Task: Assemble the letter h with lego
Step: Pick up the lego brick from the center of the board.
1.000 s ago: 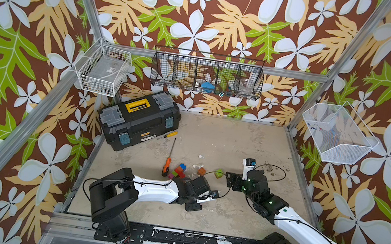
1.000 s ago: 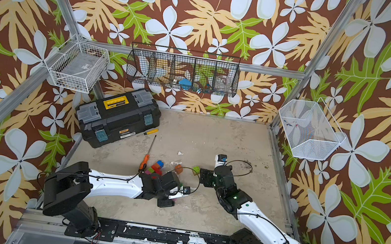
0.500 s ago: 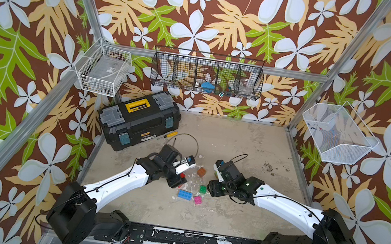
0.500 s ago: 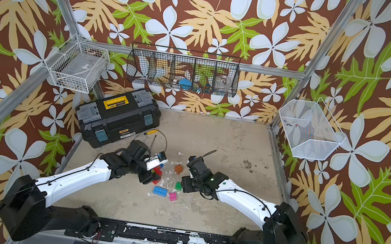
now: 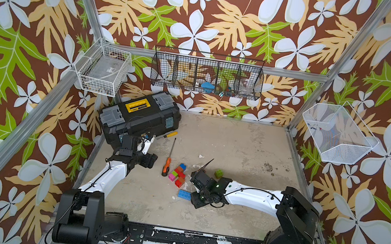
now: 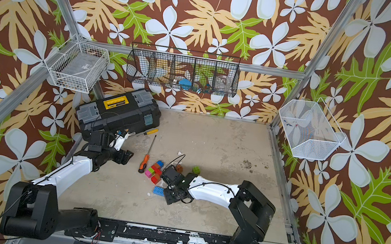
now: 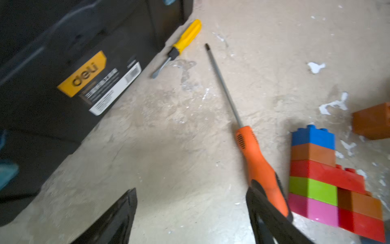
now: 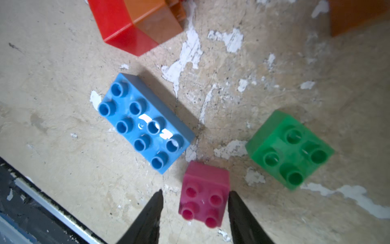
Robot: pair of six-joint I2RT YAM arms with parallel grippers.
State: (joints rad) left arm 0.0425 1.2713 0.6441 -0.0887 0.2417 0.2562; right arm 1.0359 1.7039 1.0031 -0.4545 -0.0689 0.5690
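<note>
Colleague: What are the bricks like?

Me: Chunky, glossy plastic with round hollow studs. The letter h cluster (image 7: 312, 183) lies flat about mid-counter, a shade toward the front edge. It is a column of pink, green, red, orange and blue, and a long red brick branches sideways onto an orange and a red cube. The counter (image 5: 237, 146) beneath is rough, mottled beige, chipped white in patches.

Colleague: And your right side?

Me: My right gripper (image 8: 195, 193) points down just front-right of that cluster. Its jaws stand apart astride a small pink brick (image 8: 203, 196), four studs up. One black finger looks to touch its side and the other leaves a gap, so nothing is clamped. A blue brick (image 8: 143, 124), long with eight studs, lies just beside it. A square green brick (image 8: 290, 150) sits near on the other side.

Colleague: Left side?

Me: My left gripper (image 7: 191, 190) hovers near the black toolbox (image 5: 138, 117) in the far-left corner, jaws wide apart and holding nothing. The cluster sits to its right, past the orange-handled screwdriver (image 7: 259, 164), whose ribbed grip lies just beside the column. A yellow-handled screwdriver (image 7: 185, 38) lies just beside the toolbox.
</note>
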